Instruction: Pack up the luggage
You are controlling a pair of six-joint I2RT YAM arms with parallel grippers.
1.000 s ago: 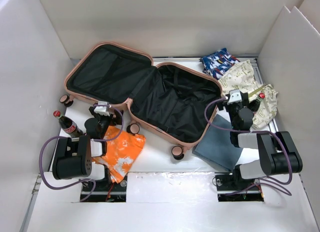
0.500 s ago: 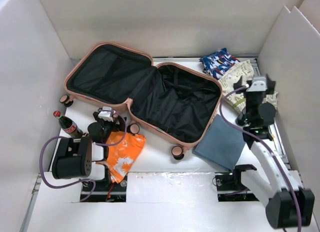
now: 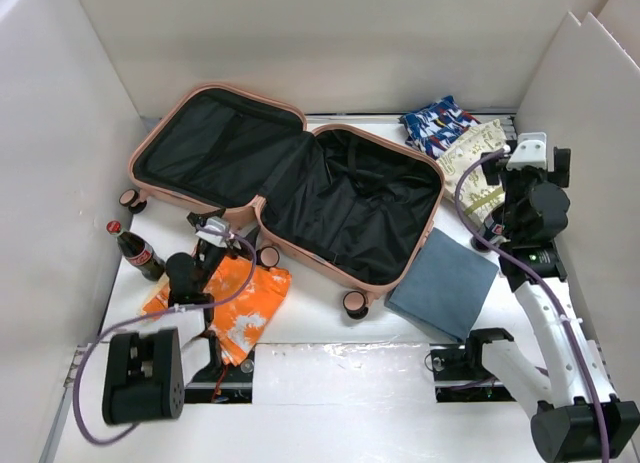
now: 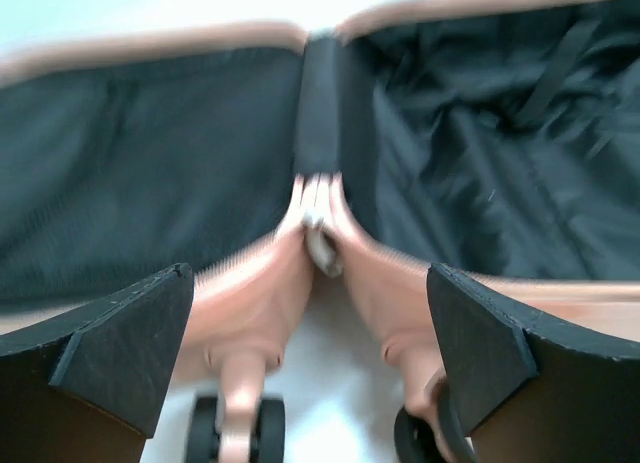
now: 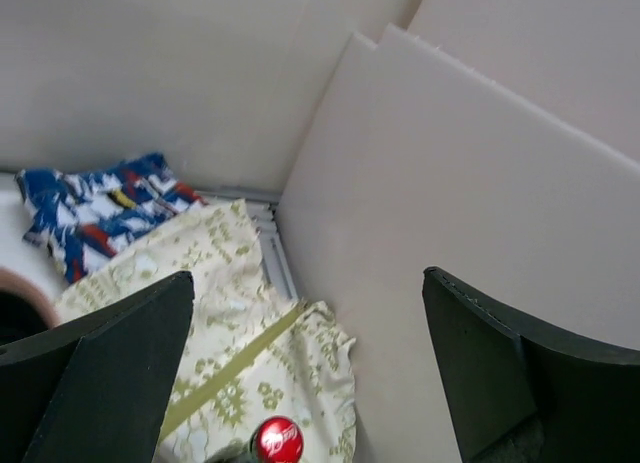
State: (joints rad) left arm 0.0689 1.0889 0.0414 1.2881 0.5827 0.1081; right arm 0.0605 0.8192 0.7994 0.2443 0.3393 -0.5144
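**Pink Suitcase Lies Open, Both Grippers Spread Wide**

From above, the luggage (image 3: 350, 198) lies opened flat on the white bench (image 3: 320, 328), left of centre, with the black lining of both halves showing. The left gripper (image 3: 207, 226), jaws spread, hovers just off the near rim by the hinge, at the edge of an orange cloth (image 3: 245, 298). A red-capped cola bottle (image 3: 133, 248) is to its left. At far right the right gripper (image 3: 528, 151), also spread, hangs over a cream-and-green cloth (image 3: 478, 163), well apart from the luggage. A blue patterned cloth (image 3: 437, 123) lies just behind that cloth. A folded grey-blue cloth (image 3: 443, 283) meets the luggage's near right rim.

The left wrist view is blurred. The left gripper (image 4: 308, 283) frames the hinge where the two pink shells meet, with a caster wheel (image 4: 238, 428) below.

In the right wrist view, the right gripper (image 5: 308, 278) looks down on the cream-and-green cloth (image 5: 230, 313), the blue patterned cloth (image 5: 95, 203) and a red bottle cap (image 5: 278, 440), beside a white wall panel (image 5: 450, 233).
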